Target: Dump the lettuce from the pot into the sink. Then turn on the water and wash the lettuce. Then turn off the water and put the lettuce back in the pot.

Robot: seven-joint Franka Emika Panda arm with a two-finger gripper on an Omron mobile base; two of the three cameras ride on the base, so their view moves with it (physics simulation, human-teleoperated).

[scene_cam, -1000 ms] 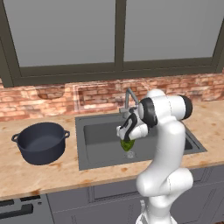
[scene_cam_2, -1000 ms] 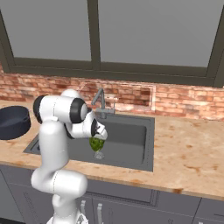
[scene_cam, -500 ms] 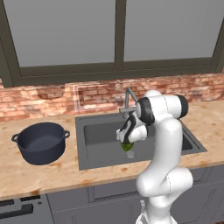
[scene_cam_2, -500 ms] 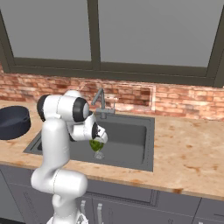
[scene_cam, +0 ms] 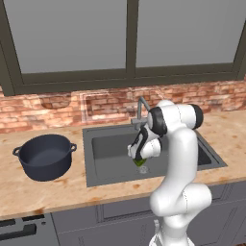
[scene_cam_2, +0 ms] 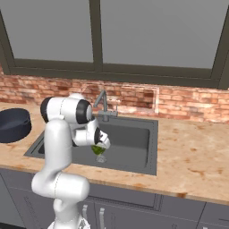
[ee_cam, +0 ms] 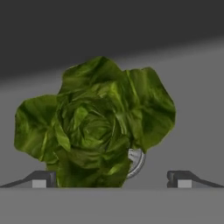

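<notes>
We've got our fingers (ee_cam: 111,179) spread wide around the ruffled bright-green lettuce (ee_cam: 94,135), which sits off-centre toward one tip, so closing could nudge it away.

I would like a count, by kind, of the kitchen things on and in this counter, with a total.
Round dark navy-grey cooking pot: 1
Leafy bright-green lettuce bunch: 1
Rectangular dark grey recessed sink: 1
Grey metal faucet: 1
Total: 4
</notes>
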